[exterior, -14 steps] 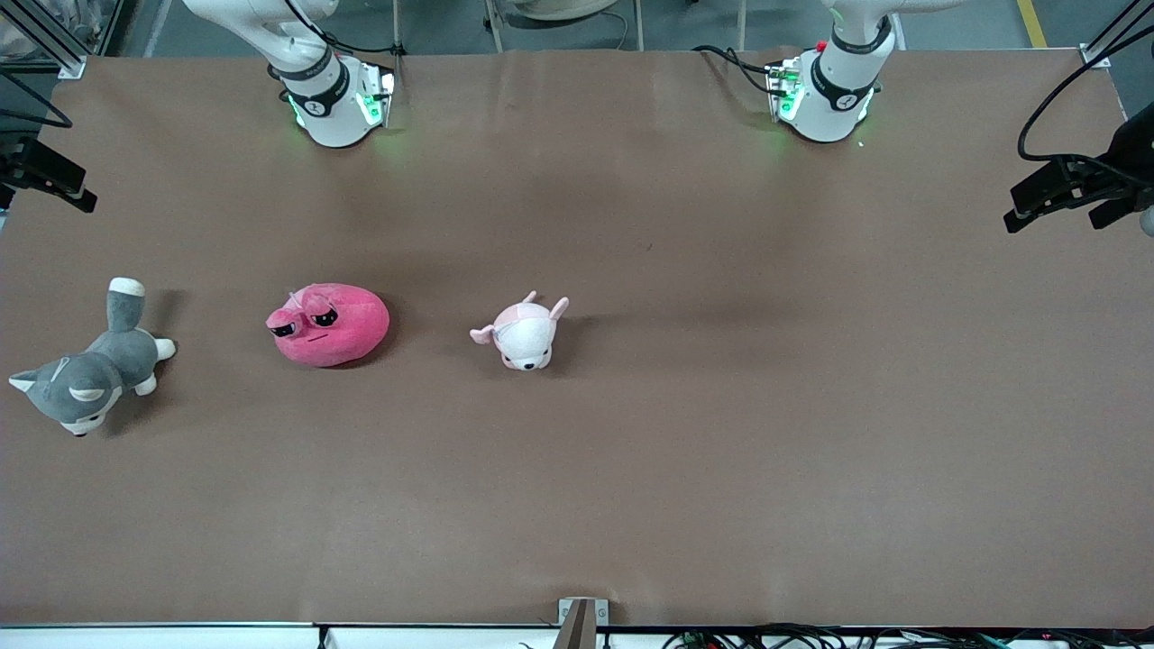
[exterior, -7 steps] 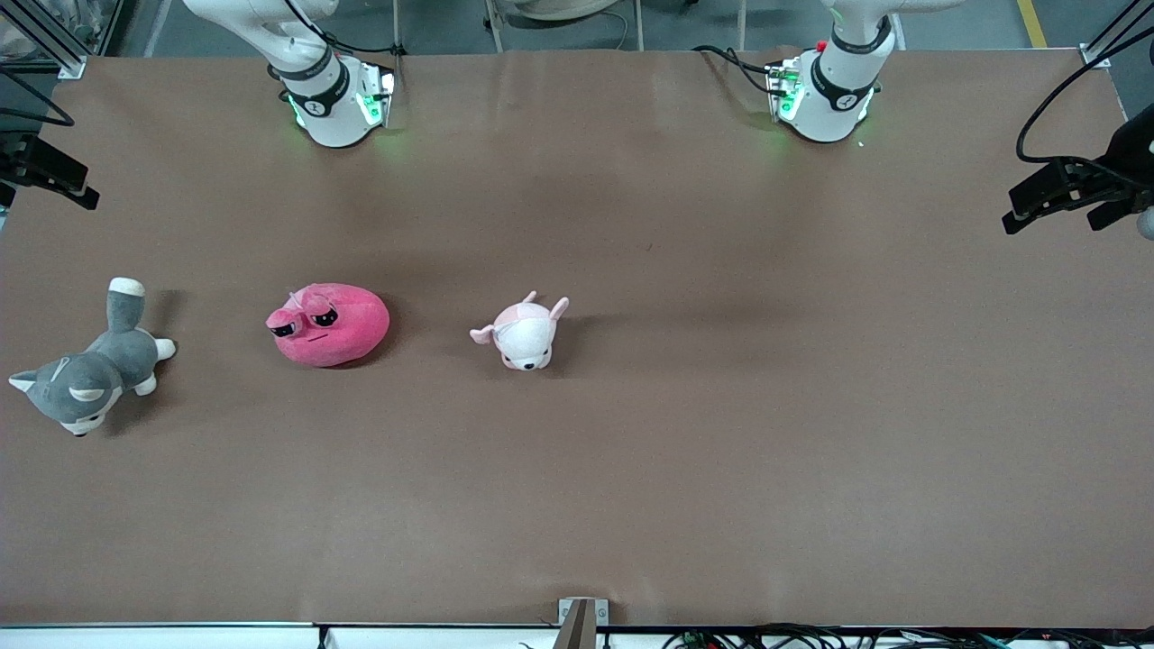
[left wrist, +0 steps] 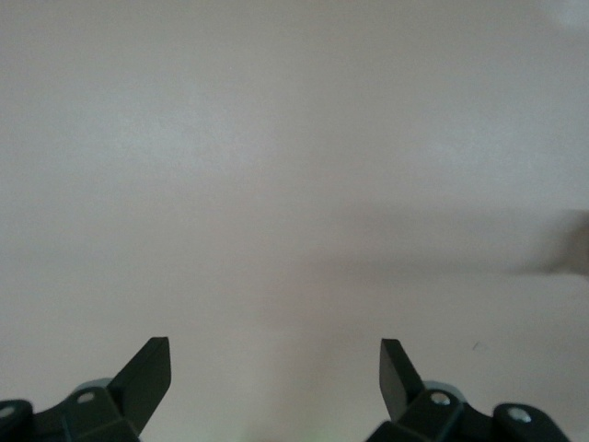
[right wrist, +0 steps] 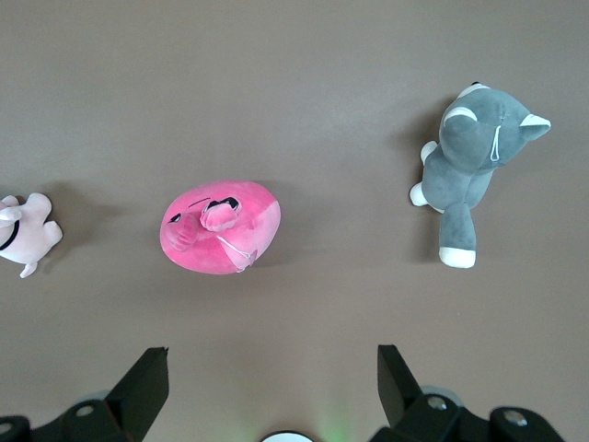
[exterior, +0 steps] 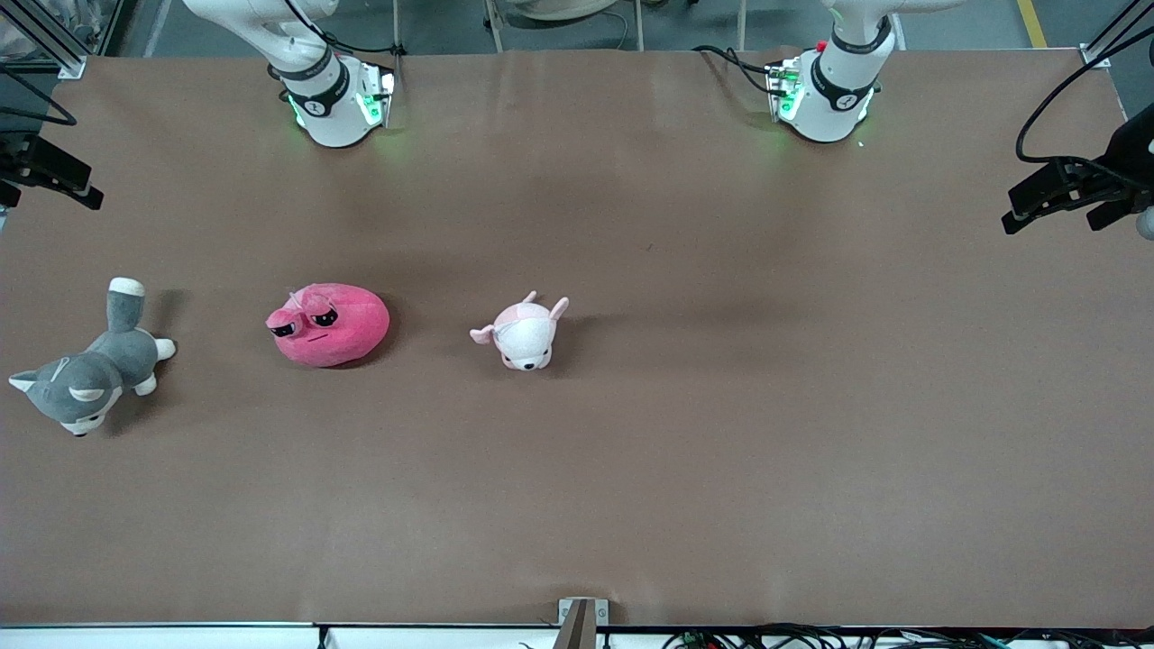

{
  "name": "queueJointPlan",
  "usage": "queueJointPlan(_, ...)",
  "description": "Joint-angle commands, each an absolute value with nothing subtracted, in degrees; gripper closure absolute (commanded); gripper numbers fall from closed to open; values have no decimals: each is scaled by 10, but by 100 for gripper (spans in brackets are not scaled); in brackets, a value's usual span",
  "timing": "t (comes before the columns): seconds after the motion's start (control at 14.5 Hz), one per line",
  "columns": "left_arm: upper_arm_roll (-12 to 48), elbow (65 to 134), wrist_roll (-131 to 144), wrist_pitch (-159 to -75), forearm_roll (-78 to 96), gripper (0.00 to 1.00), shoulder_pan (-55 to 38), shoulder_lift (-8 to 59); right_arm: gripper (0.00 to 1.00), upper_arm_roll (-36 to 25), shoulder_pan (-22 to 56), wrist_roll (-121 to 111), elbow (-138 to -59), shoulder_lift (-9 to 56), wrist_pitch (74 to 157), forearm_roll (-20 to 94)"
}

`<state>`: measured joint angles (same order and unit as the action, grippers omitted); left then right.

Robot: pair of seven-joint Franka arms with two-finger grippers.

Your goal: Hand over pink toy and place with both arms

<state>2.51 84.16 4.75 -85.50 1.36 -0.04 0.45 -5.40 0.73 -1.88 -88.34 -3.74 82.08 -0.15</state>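
The pink toy (exterior: pixel 329 324) is a hot-pink rounded plush with sleepy eyes. It lies on the brown table toward the right arm's end, and the right wrist view shows the pink toy (right wrist: pixel 221 228) from above. My right gripper (right wrist: pixel 273 354) hangs high over the table near its own base, open and empty, well apart from the toy. My left gripper (left wrist: pixel 276 345) is also open and empty over bare table. In the front view only the lower parts and the grippers of the right arm (exterior: pixel 315 86) and the left arm (exterior: pixel 834 86) show.
A grey-and-white dog plush (exterior: pixel 90 365) lies at the right arm's end of the table. A small pale pink-and-white animal plush (exterior: pixel 525 332) lies beside the pink toy toward the table's middle. Black hardware (exterior: pixel 1068 189) overhangs the left arm's end.
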Motion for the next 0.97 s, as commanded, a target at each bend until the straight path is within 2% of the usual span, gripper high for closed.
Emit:
queueJointPlan(0.0, 23, 838, 37, -854, 17, 0, -2, 4, 0, -55, 11, -25, -896, -42, 820, 3)
queueJointPlan(0.9, 24, 839, 37, -854, 17, 0, -1, 4, 0, -55, 17, -49, -895, -43, 822, -11)
